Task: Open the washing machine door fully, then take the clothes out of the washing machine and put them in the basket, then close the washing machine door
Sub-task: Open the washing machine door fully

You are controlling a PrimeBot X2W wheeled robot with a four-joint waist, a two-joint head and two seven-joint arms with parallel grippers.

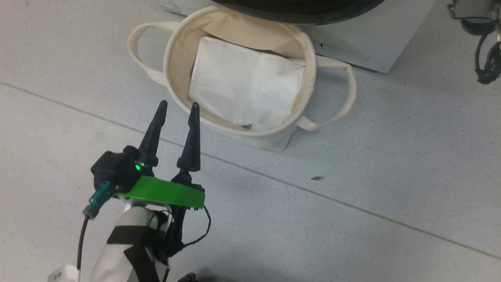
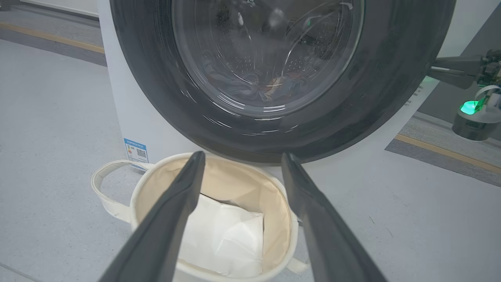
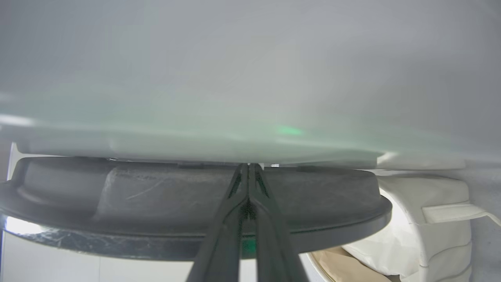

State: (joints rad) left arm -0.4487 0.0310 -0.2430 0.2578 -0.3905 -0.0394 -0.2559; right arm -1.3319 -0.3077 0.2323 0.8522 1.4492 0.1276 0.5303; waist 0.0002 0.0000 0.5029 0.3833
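Observation:
The washing machine (image 2: 129,117) stands white behind the cream basket (image 1: 235,27). Its door (image 2: 156,78) has a black rim and lies against the white front. Through the glass I see blue and orange clothes (image 2: 274,84) in the drum. My left gripper (image 1: 178,105) is open and holds nothing, its tips just short of the basket's near rim (image 2: 235,184). My right gripper (image 3: 248,166) is shut, with its tips at the seam between the door rim (image 3: 156,196) and the washer front. From the left wrist, the right gripper (image 2: 432,72) touches the door's right edge.
A flat white liner sheet (image 1: 242,86) lies in the basket. The basket's looped handles (image 1: 135,43) stick out on both sides. Grey tiled floor (image 1: 352,196) stretches in front of the washer. Dark cables hang from my right arm (image 1: 485,58) at the upper right.

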